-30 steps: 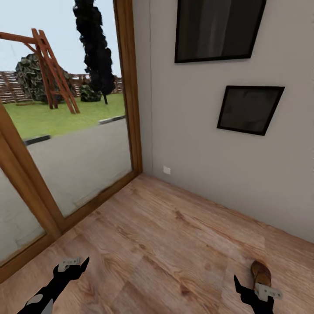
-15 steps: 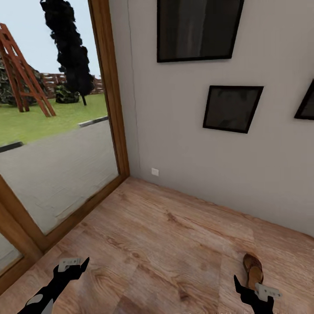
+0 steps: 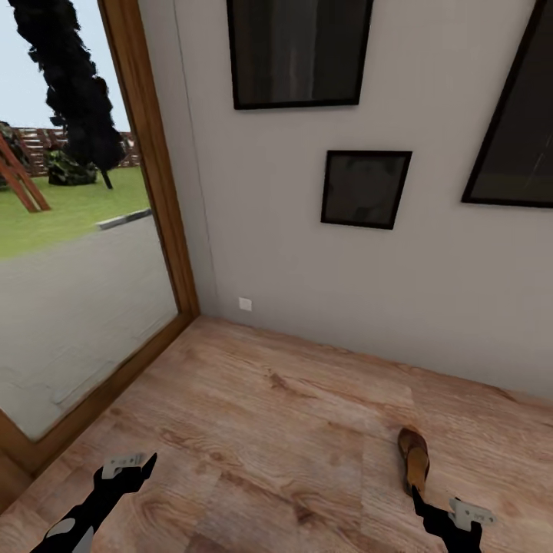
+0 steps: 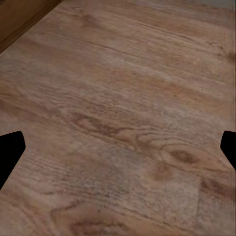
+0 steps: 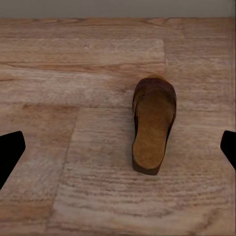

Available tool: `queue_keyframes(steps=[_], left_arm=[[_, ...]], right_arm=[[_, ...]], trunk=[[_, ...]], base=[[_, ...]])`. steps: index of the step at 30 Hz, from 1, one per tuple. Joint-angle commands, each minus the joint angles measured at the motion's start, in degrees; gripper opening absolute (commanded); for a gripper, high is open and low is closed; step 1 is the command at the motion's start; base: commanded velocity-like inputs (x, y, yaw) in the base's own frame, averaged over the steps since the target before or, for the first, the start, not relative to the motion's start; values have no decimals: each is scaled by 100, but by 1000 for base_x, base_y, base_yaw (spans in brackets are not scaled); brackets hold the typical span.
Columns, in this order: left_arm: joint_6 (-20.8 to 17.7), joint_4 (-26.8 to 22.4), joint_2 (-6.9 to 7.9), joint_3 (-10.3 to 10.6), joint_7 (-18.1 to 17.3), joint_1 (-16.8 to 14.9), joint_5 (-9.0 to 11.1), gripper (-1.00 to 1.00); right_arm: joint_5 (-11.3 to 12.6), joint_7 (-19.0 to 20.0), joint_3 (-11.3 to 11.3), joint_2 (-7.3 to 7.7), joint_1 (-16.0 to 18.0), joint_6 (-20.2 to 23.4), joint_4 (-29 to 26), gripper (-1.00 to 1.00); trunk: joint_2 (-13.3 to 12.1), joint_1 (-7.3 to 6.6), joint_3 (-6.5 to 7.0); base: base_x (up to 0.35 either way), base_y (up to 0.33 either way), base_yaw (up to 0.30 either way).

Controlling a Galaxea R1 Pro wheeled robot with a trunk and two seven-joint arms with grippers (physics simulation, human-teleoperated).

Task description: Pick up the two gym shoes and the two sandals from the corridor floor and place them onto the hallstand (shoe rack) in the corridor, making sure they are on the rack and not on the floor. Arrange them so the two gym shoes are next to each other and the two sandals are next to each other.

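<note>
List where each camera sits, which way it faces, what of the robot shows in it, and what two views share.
Head view: on the robot's head, looking forward and down at the corridor floor, a glass door and framed pictures; both grippers, left and right, show at the bottom.
Left wrist view: near the left gripper, facing bare plank floor; fingertips at the edges.
Right wrist view: near the right gripper, facing one sandal; fingertips at the edges.
Shared: head and right wrist views both show the sandal.

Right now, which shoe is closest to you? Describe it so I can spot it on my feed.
Start at the grey wall with the dark frames, then drop to the wood floor below. A single sandal lies there, just ahead of the right gripper. It is dark brown with a tan footbed, the one object on the bare planks.
</note>
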State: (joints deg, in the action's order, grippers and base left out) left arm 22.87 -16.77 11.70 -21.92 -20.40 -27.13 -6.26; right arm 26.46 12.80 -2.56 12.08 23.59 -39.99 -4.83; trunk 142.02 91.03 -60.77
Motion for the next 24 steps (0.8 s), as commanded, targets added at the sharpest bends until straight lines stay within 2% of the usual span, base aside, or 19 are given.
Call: queue_keyframes(steps=[1,7,17,24], left_arm=[[25,3,-2,-49,-26,-3,-60,100],[25,-1,-2,-49,-26,-3,-60,100],[25,-1,-2,-49,-26,-3,-60,100],[25,-1,-2,-49,-26,-3,-60,100]], right_arm=[[61,39,-26,-1,5,-15,8,100],[61,39,-26,2,5,-15,8,100],[61,39,-26,5,5,-17,8,100],[61,39,-26,4,5,-17,8,100]], trunk=[[2,-1,-5],[2,-1,-5],[2,-1,-5],[2,-1,-5]], base=[[0,0,-266],[25,15,-266],[182,175,-266],[28,27,-266]])
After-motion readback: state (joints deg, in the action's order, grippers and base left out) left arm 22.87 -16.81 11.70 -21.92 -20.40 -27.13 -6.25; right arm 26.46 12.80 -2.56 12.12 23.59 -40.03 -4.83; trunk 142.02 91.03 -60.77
